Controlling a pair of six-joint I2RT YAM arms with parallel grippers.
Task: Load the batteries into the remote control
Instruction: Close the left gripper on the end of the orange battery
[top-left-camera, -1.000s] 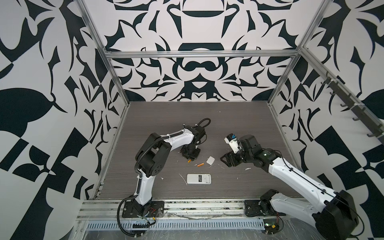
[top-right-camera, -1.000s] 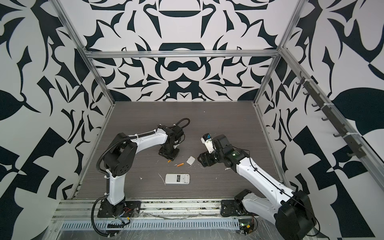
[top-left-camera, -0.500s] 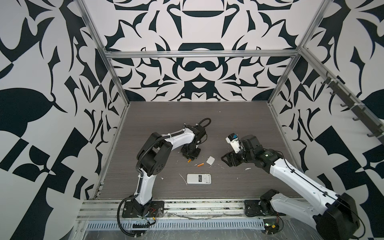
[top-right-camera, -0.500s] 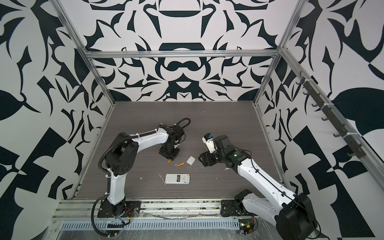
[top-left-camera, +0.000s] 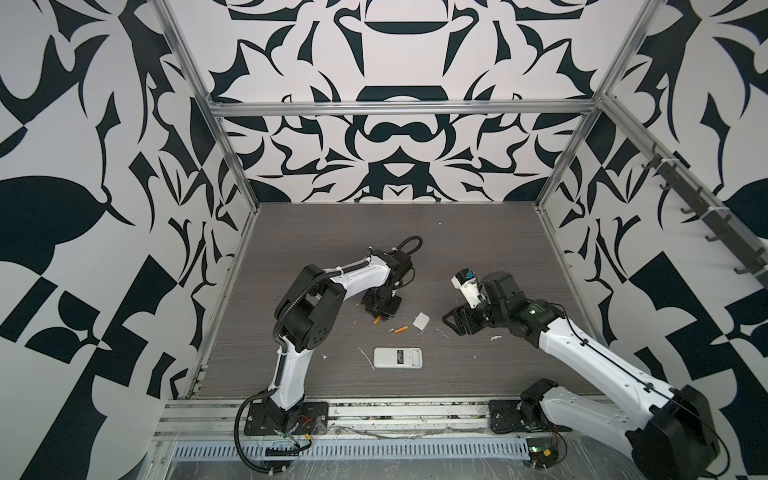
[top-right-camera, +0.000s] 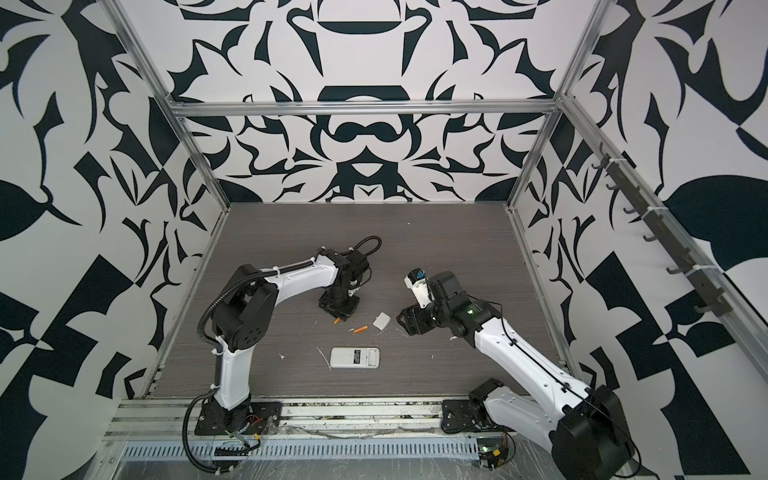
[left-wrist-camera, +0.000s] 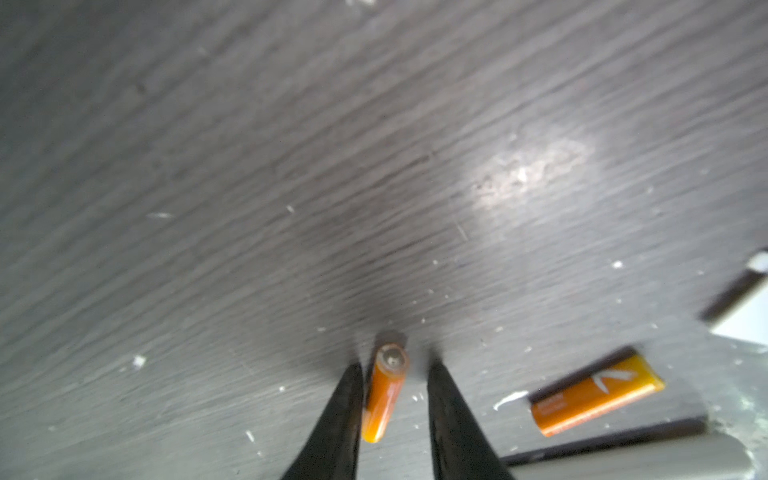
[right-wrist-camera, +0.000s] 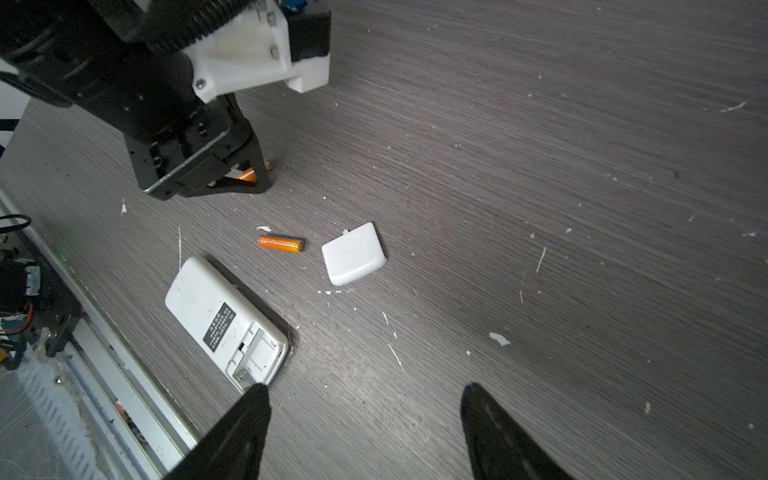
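Observation:
The remote control (top-left-camera: 397, 358) (top-right-camera: 354, 358) lies face down near the table's front, with its white back, dark label and open battery bay (right-wrist-camera: 253, 353) showing. One orange battery (left-wrist-camera: 384, 395) (top-left-camera: 377, 320) lies on the table between the fingers of my left gripper (left-wrist-camera: 395, 365) (top-left-camera: 379, 315). It rests against one finger, with a gap to the other. The other battery (top-left-camera: 401, 330) (top-right-camera: 360, 330) (right-wrist-camera: 280, 243) lies loose just beyond the remote. My right gripper (right-wrist-camera: 365, 388) (top-left-camera: 449, 324) hovers open and empty to the right.
A small white battery cover (top-left-camera: 420, 321) (right-wrist-camera: 353, 253) lies beside the loose battery. White flecks (right-wrist-camera: 498, 338) dot the dark wood-grain table. An aluminium rail (top-left-camera: 374, 409) runs along the front edge, and patterned walls close the other sides.

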